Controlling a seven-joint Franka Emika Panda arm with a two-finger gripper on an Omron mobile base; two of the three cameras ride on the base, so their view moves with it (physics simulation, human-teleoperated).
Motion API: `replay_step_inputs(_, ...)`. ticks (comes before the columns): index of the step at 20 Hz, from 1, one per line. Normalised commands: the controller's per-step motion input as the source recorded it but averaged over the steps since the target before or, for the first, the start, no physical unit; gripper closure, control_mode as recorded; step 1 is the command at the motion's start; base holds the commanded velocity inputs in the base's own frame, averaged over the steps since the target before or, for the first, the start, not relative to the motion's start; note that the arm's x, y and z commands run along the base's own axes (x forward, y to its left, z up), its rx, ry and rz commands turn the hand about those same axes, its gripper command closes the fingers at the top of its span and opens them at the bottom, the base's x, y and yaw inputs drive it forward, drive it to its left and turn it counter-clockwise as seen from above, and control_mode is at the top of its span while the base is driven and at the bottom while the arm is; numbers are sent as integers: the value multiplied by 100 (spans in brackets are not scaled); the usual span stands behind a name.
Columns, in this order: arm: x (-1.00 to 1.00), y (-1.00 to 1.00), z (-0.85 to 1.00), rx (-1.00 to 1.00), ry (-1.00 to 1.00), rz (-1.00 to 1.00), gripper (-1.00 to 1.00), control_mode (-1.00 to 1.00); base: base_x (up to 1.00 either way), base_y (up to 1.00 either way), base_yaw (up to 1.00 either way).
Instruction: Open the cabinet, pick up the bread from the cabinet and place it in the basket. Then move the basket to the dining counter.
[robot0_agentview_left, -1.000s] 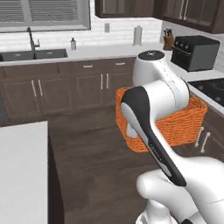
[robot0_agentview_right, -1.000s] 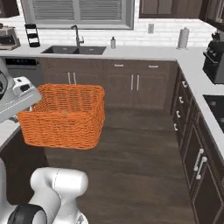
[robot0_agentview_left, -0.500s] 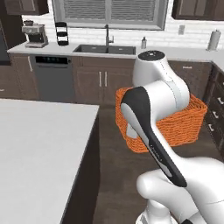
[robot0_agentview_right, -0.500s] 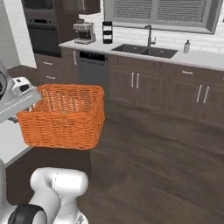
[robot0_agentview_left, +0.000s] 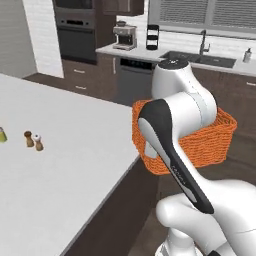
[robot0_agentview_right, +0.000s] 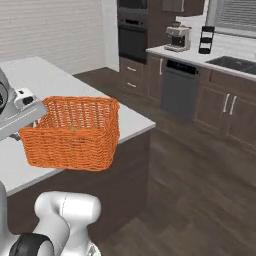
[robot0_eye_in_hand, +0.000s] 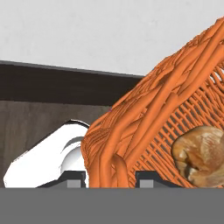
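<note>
- Pincer (robot0_eye_in_hand: 109, 177) clenched on the rim of the basket (robot0_agentview_right: 72, 132); in the hand view the two dark tips sit either side of the woven rim strand.
- Basket hangs in the air off the pincer, carried level in both base views; nothing under its base.
- Bread (robot0_eye_in_hand: 202, 151) lies inside the basket, just past the gripped wall, seen through the open top. The pick-and-place part of the task looks done.
- Dining table (robot0_agentview_left: 55, 165): broad white top. In the left base view it lies out to the pincer's left; in the right base view its corner sits behind and below the basket. Whether the basket overhangs the top yet, cannot tell.
- Two small shakers (robot0_agentview_left: 33, 140) stand on the table well away from the pincer, towards its far left.
- Step in hand, by my reading: carrying the basket to the table.
- To do it well: keep the basket level so the bun does not roll out; a one-sided rim grip invites sagging and swinging, so move slowly.
- Bring the whole base over the white top, inboard of the edge and corner, short of the shakers.
- Lower until the bottom rests flat before letting go.
</note>
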Motion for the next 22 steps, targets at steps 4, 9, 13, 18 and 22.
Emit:
replay_step_inputs(4,0,0,0,0,0,0,100,100,-21,1,64)
replay_step_inputs(9,0,0,0,0,0,0,100,100,-24,4,66)
replay_step_inputs(13,0,0,0,0,0,0,100,100,-13,8,65)
replay_step_inputs(18,0,0,0,0,0,0,100,100,-1,11,56)
replay_step_inputs(22,0,0,0,0,0,0,100,100,8,13,42)
